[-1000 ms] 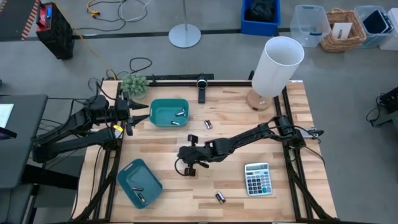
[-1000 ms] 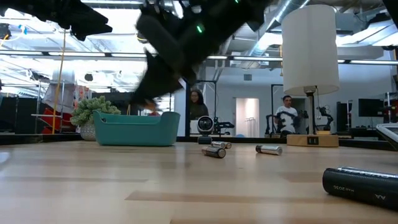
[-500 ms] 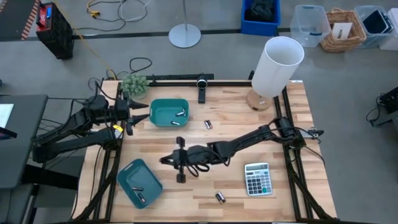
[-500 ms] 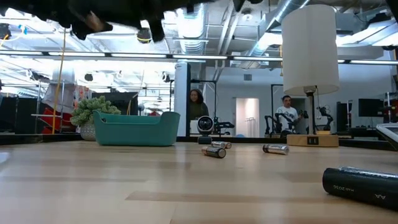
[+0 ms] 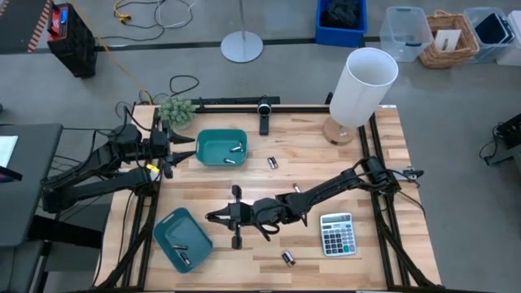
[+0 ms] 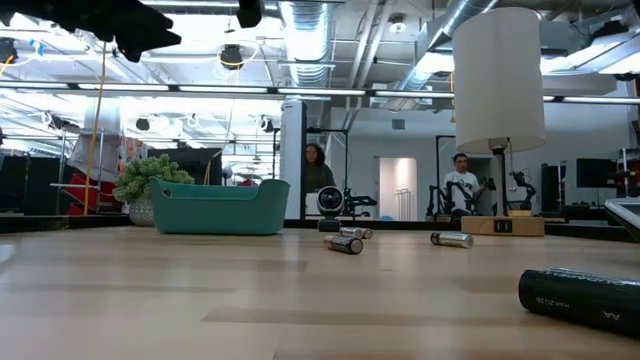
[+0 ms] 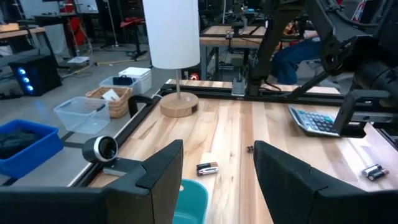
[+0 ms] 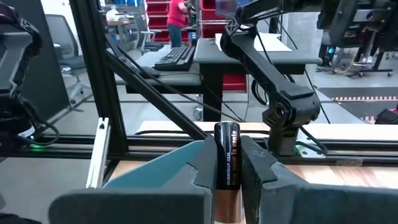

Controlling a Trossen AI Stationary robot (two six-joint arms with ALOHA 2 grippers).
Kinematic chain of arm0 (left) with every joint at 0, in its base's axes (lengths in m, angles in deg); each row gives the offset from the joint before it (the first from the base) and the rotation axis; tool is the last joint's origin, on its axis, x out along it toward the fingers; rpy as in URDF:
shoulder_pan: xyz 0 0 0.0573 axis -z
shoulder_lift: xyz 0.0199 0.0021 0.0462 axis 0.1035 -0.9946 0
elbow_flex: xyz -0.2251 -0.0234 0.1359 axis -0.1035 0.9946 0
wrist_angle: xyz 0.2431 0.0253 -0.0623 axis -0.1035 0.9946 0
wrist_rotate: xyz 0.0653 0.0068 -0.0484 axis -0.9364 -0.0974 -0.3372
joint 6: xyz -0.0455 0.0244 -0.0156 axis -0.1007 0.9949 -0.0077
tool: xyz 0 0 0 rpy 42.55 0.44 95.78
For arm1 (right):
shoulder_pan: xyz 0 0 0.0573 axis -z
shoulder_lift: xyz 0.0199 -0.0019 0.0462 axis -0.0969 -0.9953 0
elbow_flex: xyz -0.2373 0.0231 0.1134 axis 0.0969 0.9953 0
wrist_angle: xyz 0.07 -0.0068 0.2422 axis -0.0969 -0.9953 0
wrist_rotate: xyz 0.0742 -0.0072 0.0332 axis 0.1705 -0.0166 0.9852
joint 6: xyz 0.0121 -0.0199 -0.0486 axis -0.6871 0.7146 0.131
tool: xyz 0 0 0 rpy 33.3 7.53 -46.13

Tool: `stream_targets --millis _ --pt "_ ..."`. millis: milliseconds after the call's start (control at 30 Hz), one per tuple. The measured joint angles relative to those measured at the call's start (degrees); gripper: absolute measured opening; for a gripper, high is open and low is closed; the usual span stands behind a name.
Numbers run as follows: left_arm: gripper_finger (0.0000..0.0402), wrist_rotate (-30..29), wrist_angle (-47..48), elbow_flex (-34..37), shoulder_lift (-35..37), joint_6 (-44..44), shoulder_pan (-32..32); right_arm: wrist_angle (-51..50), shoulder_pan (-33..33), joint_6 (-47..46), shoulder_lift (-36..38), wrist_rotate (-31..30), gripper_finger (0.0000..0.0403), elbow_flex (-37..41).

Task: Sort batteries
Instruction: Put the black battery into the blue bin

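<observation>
The sort is judged partly done: some batteries already lie in the two teal bins, and several remain loose on the desk (image 5: pixel 326 167). The right gripper (image 5: pixel 213 216) reaches across the middle of the desk toward the front-left bin; its jaws are closed on a dark battery (image 8: pixel 227 155), held upright between the fingers (image 8: pixel 194 163), as the right wrist view shows. The left gripper (image 5: pixel 186 147) waits at the left edge of the desk beside the rear bin, jaws standing open and holding nothing. The rear teal bin (image 5: pixel 207 135) holds three batteries near its right side. The front-left teal bin (image 5: pixel 163 230) holds what appear to be two batteries toward its lower corner. Still loose on the desk: two batteries side by side just right of the rear bin, one (image 5: pixel 296 188) near the right arm, and two side by side near the front edge, left of the calculator (image 5: pixel 337 234). These, plus the held one, are judged to be the remaining work.
</observation>
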Motion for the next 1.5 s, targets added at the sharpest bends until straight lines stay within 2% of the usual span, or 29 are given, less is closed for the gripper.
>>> stream_targets --millis 200,267,433,900,1067,1333,1500 --pt "0.0190 0.0 0.0 0.0 0.0 0.2 0.0 2.1 -0.3 -0.3 -0.2 -0.5 0.0049 0.0" --pt "0.0190 0.0 -0.1 0.0 0.0 0.3 0.0 4.3 -0.3 -0.4 -2.4 -0.6 0.0049 -1.5" --pt "0.0190 0.0 -0.4 0.0 0.0 0.3 0.0 2.2 0.0 -0.1 -9.4 -0.4 0.0049 -8.0" --pt "0.0190 -0.1 -0.4 0.0 0.0 0.8 0.0 -4.0 2.6 -9.7 -24.2 11.4 0.0049 -28.0" --pt "0.0190 -0.1 -0.4 0.0 0.0 0.8 0.0 -7.5 2.6 -10.7 -26.4 13.5 0.0049 -30.6" --pt "0.0190 -0.1 -0.3 0.0 0.0 0.7 0.0 -9.2 2.6 -13.9 -28.2 16.5 0.0081 -33.9" --pt "0.0190 -0.1 -0.3 0.0 0.0 0.7 0.0 -9.5 2.6 -14.5 -28.2 16.9 0.0125 -34.4"
